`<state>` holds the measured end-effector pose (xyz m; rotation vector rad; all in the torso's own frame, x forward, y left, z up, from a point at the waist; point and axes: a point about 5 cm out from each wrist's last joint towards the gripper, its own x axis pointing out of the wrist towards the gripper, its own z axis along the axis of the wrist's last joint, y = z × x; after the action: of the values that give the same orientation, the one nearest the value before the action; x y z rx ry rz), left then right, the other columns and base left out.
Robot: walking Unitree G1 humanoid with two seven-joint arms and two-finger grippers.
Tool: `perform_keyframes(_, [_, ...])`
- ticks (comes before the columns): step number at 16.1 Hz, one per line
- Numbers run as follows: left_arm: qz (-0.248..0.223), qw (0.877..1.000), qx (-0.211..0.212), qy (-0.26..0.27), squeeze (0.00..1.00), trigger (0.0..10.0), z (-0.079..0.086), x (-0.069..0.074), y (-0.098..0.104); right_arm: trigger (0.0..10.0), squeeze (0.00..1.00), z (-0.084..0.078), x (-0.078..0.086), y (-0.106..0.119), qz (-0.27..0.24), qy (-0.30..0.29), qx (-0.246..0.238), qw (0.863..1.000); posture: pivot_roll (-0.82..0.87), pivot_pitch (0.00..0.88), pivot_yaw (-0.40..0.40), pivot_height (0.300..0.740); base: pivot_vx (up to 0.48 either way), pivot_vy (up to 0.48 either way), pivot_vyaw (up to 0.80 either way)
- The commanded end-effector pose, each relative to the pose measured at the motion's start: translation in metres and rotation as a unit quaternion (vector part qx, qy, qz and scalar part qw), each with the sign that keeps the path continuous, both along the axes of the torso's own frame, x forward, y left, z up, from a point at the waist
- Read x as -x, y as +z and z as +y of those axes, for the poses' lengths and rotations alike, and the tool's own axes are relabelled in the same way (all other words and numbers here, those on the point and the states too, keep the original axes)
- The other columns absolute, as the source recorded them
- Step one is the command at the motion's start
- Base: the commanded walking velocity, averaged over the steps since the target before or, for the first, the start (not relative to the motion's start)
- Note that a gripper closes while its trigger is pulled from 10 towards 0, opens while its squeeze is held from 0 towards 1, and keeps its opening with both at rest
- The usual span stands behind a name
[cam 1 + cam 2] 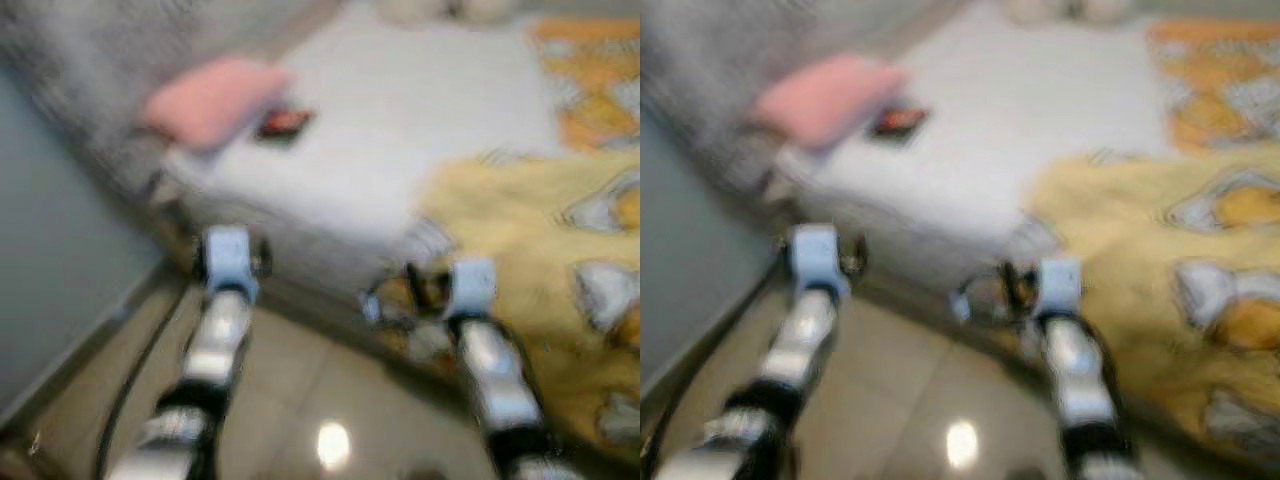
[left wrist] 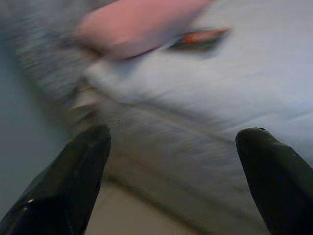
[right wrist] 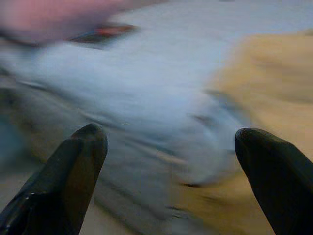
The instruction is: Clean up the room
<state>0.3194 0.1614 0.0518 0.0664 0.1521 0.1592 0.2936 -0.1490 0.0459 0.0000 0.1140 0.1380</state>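
Floor tile lies nearest, shiny under my two arms, and both are raised toward the bed's edge: my left gripper has its fingers spread wide with nothing between them, and my right gripper is spread just as wide and just as empty. Everything is smeared by motion, so I judge loosely. Just past my right gripper the yellow blanket spills over the side of the bed and hangs toward the floor; it looks soft, limp and light, sure to sag and trail if lifted by one point, so I would pinch a thick fold near the hanging edge, ideally with both grippers apart along that edge. Its long run seems to go from the near right corner up along the bed's right side. Farther off, on the left of the pale sheet, a pink pillow lies near the grey cover, long axis slanting up to the right; soft and squashy, best taken at a corner. Just beside it sits a small dark and red object, too blurred to name, pointing the same slanted way
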Motion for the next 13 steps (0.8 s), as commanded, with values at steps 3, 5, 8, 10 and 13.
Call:
perform_keyframes(3, [-0.01, 1.0, 0.004, -0.007, 0.0, 10.0, -0.005, -0.003, 0.005, 10.0, 0.35, -0.008, 0.001, 0.0, 0.001, -0.008, 0.008, 1.0, -0.23, 0.016, 0.113, 0.74, 0.0, 0.48, 0.68])
perform_keyframes(5, [-0.01, 1.0, 0.004, -0.007, 0.0, 10.0, -0.005, -0.003, 0.005, 10.0, 0.35, -0.008, 0.001, 0.0, 0.001, -0.008, 0.008, 1.0, -0.23, 0.016, 0.113, 0.74, 0.0, 0.48, 0.68])
perform_keyframes(8, [-0.01, 1.0, 0.004, -0.007, 0.0, 10.0, -0.005, -0.003, 0.005, 10.0, 0.35, -0.008, 0.001, 0.0, 0.001, -0.008, 0.008, 1.0, -0.23, 0.016, 0.113, 0.74, 0.0, 0.48, 0.68])
perform_keyframes(10, [0.001, 1.0, -0.009, 0.024, 0.0, 10.0, 0.006, 0.004, -0.002, 10.0, 0.4, -0.014, -0.001, -0.009, 0.035, 0.028, 0.055, 0.997, -0.2, 0.0, 0.075, 0.74, 0.0, -0.221, 0.62])
perform_keyframes(13, [0.002, 0.999, -0.042, 0.029, 0.0, 10.0, 0.003, 0.002, 0.001, 10.0, 0.41, -0.007, -0.002, -0.01, 0.04, 0.039, 0.061, 0.997, -0.19, 0.0, 0.072, 0.74, 0.0, -0.437, 0.62])
